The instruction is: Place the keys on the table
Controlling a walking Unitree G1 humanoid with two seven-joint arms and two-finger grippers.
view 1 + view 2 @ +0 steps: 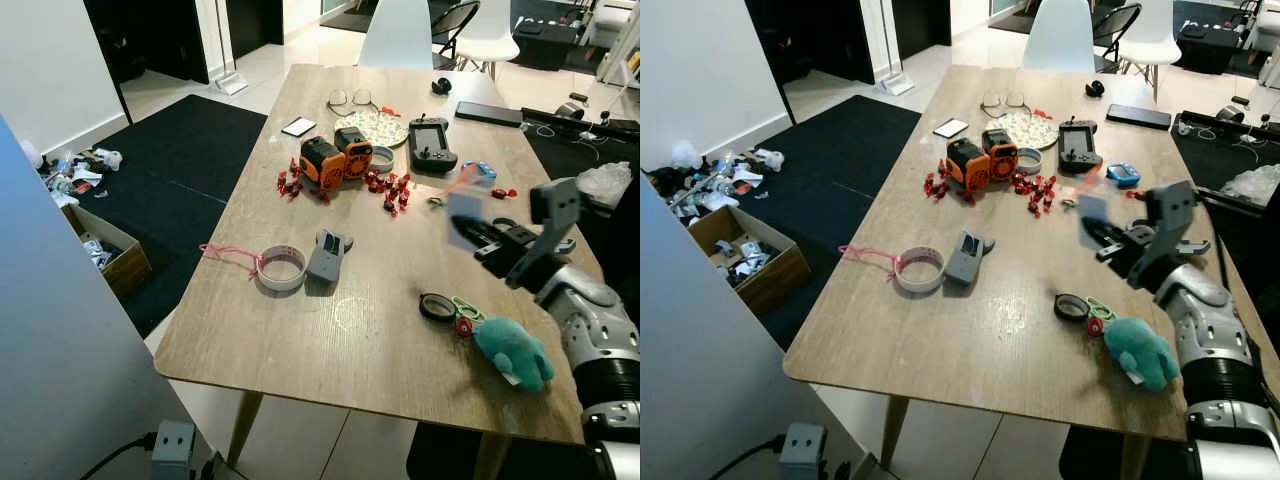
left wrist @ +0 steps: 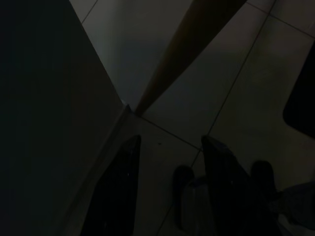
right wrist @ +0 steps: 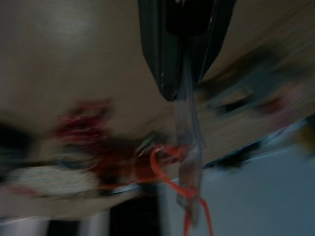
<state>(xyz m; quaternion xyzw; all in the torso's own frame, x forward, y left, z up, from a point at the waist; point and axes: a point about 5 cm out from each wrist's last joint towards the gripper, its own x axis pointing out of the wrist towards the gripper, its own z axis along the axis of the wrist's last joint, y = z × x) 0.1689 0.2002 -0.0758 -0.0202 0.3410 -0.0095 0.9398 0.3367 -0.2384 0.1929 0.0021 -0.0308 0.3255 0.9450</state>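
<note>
While the right gripper (image 1: 1092,228) is hanging above the table (image 1: 970,340), fingers pinched on the blurred keys (image 3: 189,162), it should be lowering over bare wood before releasing.

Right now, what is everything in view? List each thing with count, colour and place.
table: one, light wood, centre
keys: one blurred bunch, red cord, hanging from right gripper
tape roll: one, white, near left
robot toys: two, orange-black, middle
controller: one, black, far side
plush toy: one, teal, near right edge
cardboard box: one, brown, floor left
chairs: two, white, far end
right gripper: shut on keys, above table
left gripper: open, hanging idle over floor
</note>
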